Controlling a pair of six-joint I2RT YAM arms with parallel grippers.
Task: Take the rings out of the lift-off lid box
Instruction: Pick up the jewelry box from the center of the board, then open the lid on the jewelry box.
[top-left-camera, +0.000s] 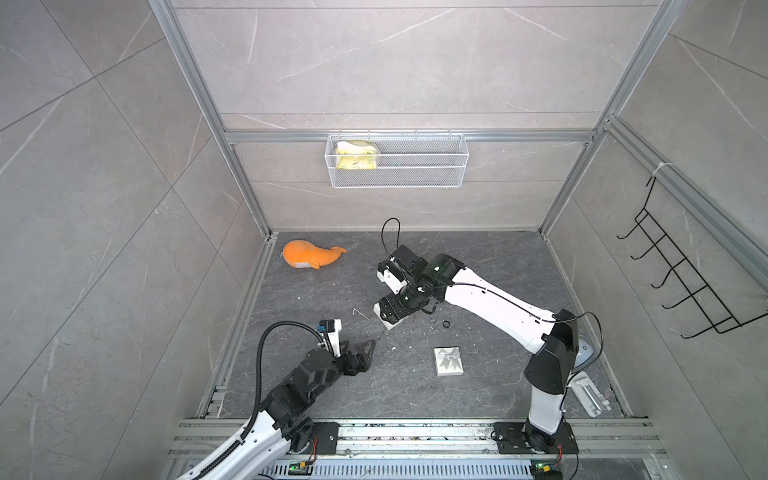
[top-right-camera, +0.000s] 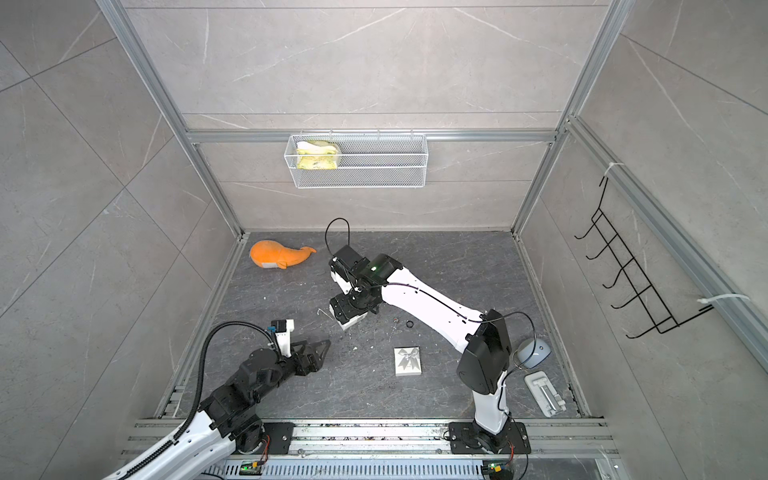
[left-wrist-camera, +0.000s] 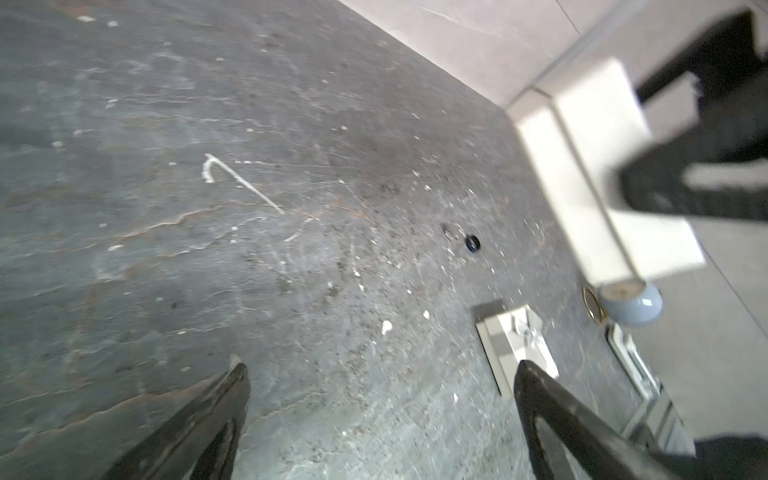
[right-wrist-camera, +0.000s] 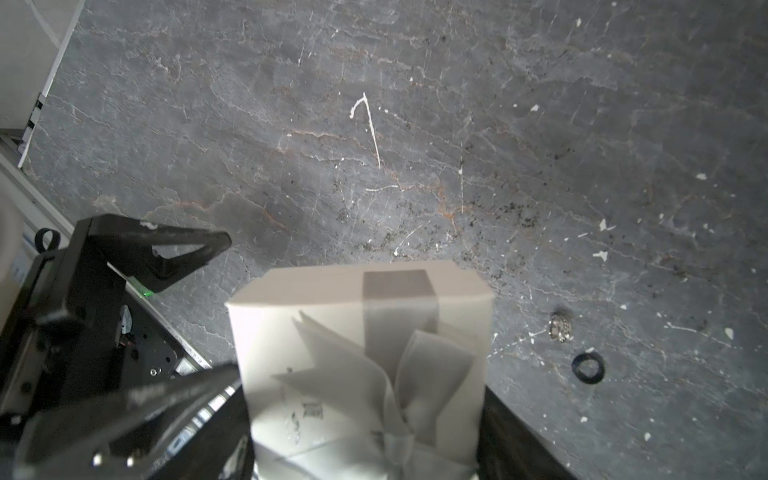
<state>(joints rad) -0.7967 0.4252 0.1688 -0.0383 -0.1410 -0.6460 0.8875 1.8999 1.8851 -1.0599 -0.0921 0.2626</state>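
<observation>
Left tool (left-wrist-camera: 380, 370): yours to note as spread wide, with nothing between the fingers. It sits low over the dark stone surface (top-left-camera: 490, 266), on the near left side in both top views.

Right tool (top-left-camera: 387, 319): pinching a white ribboned box (right-wrist-camera: 332, 332) by two opposite sides. The box is tilted, with its bow face turned toward the wrist camera. Its lower corner is clear of the surface.

Black ring (right-wrist-camera: 588, 368): you have only one in sight. It lies flat on the surface outside any box, near the held box on the right arm's side and not touching it.

Small silvery piece (right-wrist-camera: 559, 327): lies on the surface just beside the ring. It is too small for you to identify.

Second white box (top-left-camera: 449, 361): lies flat on the surface with its bow face up. It is nearer the arm bases than the ring and well apart from both tools.

Orange plush whale (top-left-camera: 312, 256): lies at the far left corner of the surface.

Wire basket (top-left-camera: 415, 174): hangs on the back wall rail, with a yellow and white sponge (top-left-camera: 357, 156) in its left end.

Black hook rack (top-left-camera: 685, 262): hangs on the right wall.

Grey-blue rounded item (top-right-camera: 534, 352) and flat white gadget (top-right-camera: 544, 394): both lie on the surface beside the right arm, near its right edge.
</observation>
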